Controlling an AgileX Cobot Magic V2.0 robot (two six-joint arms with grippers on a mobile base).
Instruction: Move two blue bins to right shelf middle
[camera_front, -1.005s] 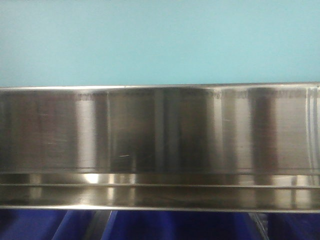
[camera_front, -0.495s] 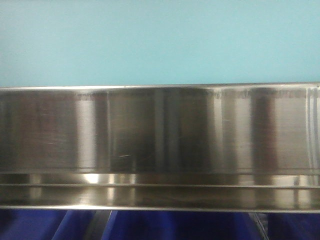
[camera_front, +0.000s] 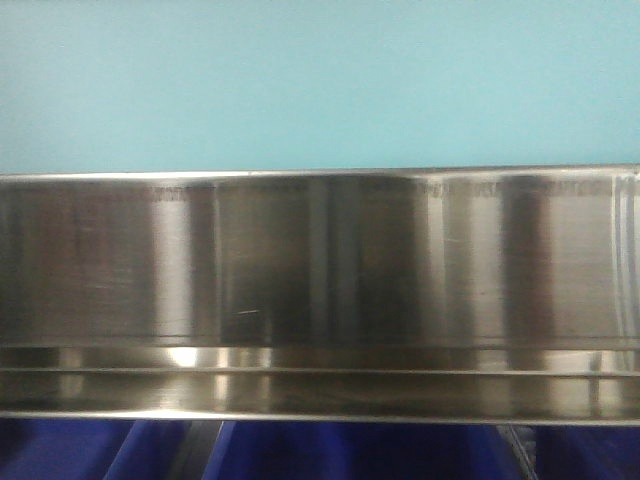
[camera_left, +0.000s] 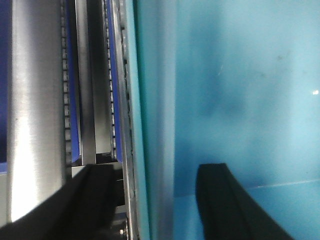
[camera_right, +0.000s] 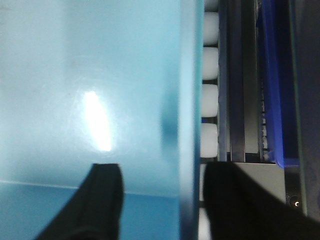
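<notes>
Zero change, left tool (camera_left: 161, 205) and right tool (camera_right: 165, 205) astride blue bin (camera_front: 320, 80) walls

The bin (camera_front: 320, 85) is a plain pale cyan with no pattern; its inside shows a soft white glare patch in the right wrist view. The rail (camera_front: 320, 260) below it is brushed steel, silver-grey with upright bands of light and dark. The lower bins (camera_front: 350, 452) are deep royal blue. The rollers (camera_right: 210, 95) are white. A grey metal strip (camera_left: 64, 100) carries a row of small dark holes. The left tool (camera_left: 160, 172) and right tool (camera_right: 162, 172) are matt black.
</notes>
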